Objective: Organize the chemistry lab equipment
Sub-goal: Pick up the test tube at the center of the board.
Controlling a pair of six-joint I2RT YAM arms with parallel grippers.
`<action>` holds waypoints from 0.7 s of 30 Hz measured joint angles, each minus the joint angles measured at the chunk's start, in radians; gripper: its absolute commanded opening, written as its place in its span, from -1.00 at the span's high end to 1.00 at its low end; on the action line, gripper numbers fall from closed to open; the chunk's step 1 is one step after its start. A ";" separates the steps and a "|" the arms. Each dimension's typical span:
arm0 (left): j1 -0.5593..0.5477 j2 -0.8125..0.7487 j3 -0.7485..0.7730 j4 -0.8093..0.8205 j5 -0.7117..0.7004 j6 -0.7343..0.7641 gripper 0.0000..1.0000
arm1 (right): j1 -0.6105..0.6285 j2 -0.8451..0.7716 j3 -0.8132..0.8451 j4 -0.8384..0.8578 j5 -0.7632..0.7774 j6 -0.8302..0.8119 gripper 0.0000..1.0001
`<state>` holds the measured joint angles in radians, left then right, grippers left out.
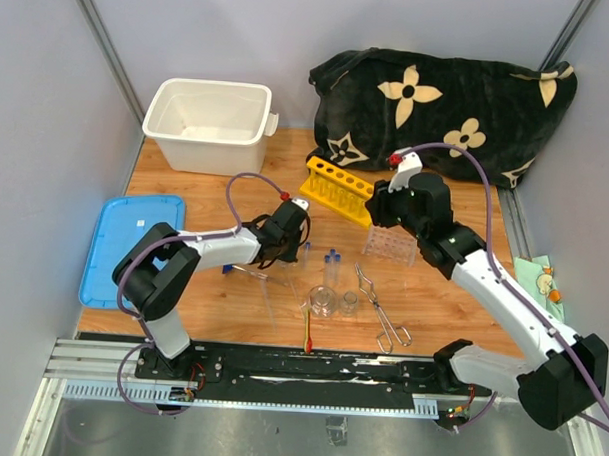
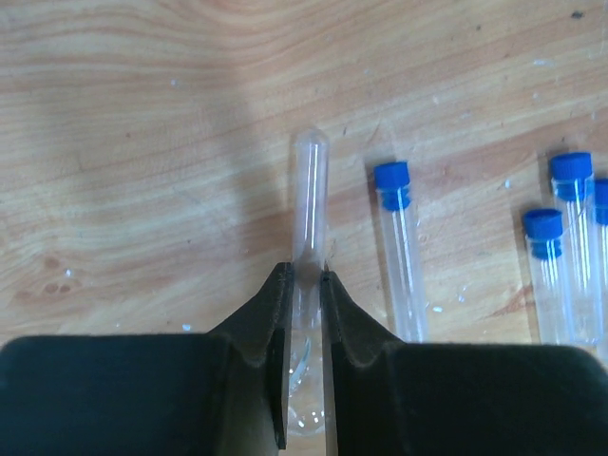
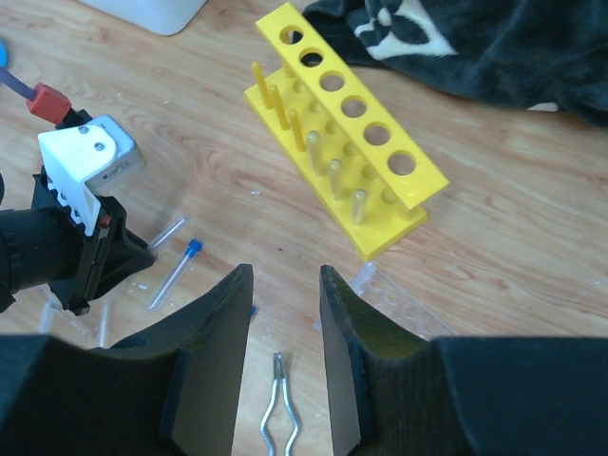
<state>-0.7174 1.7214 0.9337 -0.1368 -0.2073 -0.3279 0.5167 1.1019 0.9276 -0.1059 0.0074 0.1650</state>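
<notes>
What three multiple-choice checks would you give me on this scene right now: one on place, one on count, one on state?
1. In the top view, where do the tongs lie from the beakers?
A. left
B. right
C. behind

2. How many holes run along the top of the yellow rack?
A. three
B. ten
C. six

3. The left hand is:
A. shut on a clear tube
B. open and empty
C. shut on the tongs

Answers:
1 B: the tongs sit right of both beakers.
2 C: the right wrist view shows six holes in a row.
3 A: its fingers pinch the uncapped tube from both sides.
</notes>
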 measured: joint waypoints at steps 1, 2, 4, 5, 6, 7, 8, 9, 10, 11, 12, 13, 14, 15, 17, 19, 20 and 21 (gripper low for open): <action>0.000 -0.010 -0.009 -0.003 0.000 0.000 0.99 | 0.000 0.018 0.020 -0.016 -0.014 0.006 0.28; 0.000 -0.024 -0.022 -0.008 0.001 0.000 1.00 | 0.000 0.036 0.043 -0.035 -0.035 0.015 0.27; 0.000 -0.064 -0.049 -0.021 0.002 0.000 0.99 | 0.000 0.062 0.084 -0.065 -0.072 0.030 0.26; 0.000 -0.093 -0.063 -0.026 0.002 0.000 0.99 | 0.000 0.072 0.108 -0.080 -0.097 0.042 0.26; 0.000 -0.128 -0.077 -0.031 0.004 0.000 0.99 | 0.000 0.079 0.125 -0.089 -0.122 0.053 0.26; 0.000 -0.161 -0.086 -0.034 0.006 0.000 1.00 | 0.000 0.081 0.140 -0.098 -0.146 0.066 0.26; 0.000 -0.201 -0.095 -0.034 0.010 0.000 0.99 | 0.000 0.082 0.153 -0.102 -0.171 0.077 0.25; 0.000 -0.235 -0.099 -0.034 0.013 0.001 0.99 | 0.000 0.082 0.161 -0.104 -0.192 0.089 0.25; 0.000 -0.280 -0.106 -0.026 0.022 0.001 0.99 | 0.000 0.083 0.171 -0.106 -0.219 0.101 0.25; -0.001 -0.317 -0.111 -0.020 0.026 0.002 0.99 | 0.000 0.087 0.181 -0.107 -0.249 0.116 0.25; -0.004 -0.363 -0.116 -0.014 0.031 0.005 0.99 | 0.000 0.093 0.190 -0.106 -0.278 0.129 0.24; -0.008 -0.405 -0.118 -0.004 0.035 0.007 1.00 | 0.000 0.101 0.195 -0.105 -0.302 0.139 0.24; -0.016 -0.440 -0.120 0.008 0.038 0.010 1.00 | 0.000 0.113 0.200 -0.102 -0.335 0.154 0.24; -0.026 -0.472 -0.121 0.019 0.041 0.013 0.99 | 0.000 0.124 0.203 -0.101 -0.358 0.163 0.24; -0.050 -0.519 -0.121 0.036 0.045 0.022 0.99 | 0.000 0.156 0.204 -0.094 -0.417 0.192 0.23; -0.077 -0.555 -0.122 0.050 0.047 0.034 0.99 | 0.000 0.188 0.204 -0.086 -0.468 0.217 0.21; -0.090 -0.568 -0.122 0.055 0.048 0.037 1.00 | 0.000 0.203 0.204 -0.079 -0.494 0.232 0.21; -0.100 -0.579 -0.123 0.061 0.048 0.040 0.99 | 0.000 0.217 0.204 -0.072 -0.518 0.245 0.21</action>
<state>-0.8177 1.1423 0.8108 -0.0757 -0.1589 -0.2874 0.5167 1.3186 1.1320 -0.1783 -0.5102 0.4095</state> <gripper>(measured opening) 0.164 0.390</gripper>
